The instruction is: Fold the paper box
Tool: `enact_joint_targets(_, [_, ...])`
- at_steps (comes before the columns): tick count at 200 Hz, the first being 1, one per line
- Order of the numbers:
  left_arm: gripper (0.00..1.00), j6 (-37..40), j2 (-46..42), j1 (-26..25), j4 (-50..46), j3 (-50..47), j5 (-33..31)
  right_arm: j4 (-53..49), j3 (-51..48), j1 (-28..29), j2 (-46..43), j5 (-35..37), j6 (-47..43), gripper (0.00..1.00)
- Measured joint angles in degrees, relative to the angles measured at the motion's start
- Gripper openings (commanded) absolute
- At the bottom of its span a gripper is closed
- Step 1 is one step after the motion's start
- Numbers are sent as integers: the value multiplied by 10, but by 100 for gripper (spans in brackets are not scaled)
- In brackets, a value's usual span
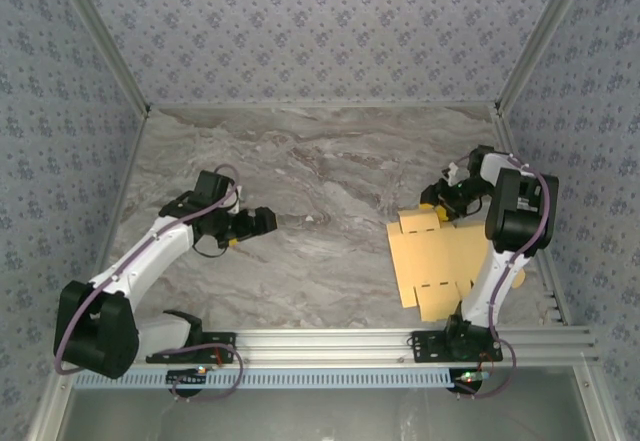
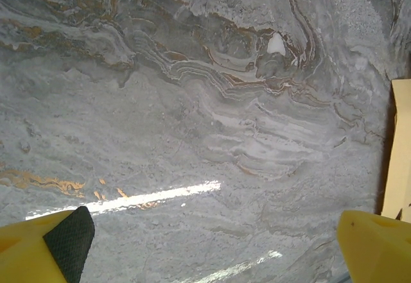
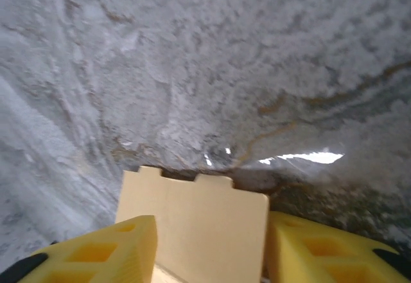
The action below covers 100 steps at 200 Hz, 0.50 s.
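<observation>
Right end effector fingers half-apart either side of far flap; can't tell if gripping. Bench: paper box flat, unfolded, rt side by rt arm. Left end effector wide open, empty, well apart. Step prob. first flap; next needs firm pinch, lift along crease.

I see white links and black joint housings on my left arm and right arm, purple cables looped alongside. Fingers yellow moulded plastic, hollow pockets; black pad on one left finger.
</observation>
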Motion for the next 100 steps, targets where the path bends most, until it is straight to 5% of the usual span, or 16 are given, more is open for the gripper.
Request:
enact_joint_targets(24, [99,0,5,0,-1,2,0,-2,2,0,9,-42,-3,24])
enact_joint_targets(100, [99,7,5,0,-9,12,-2,17,9,44,10,-136,-2,12])
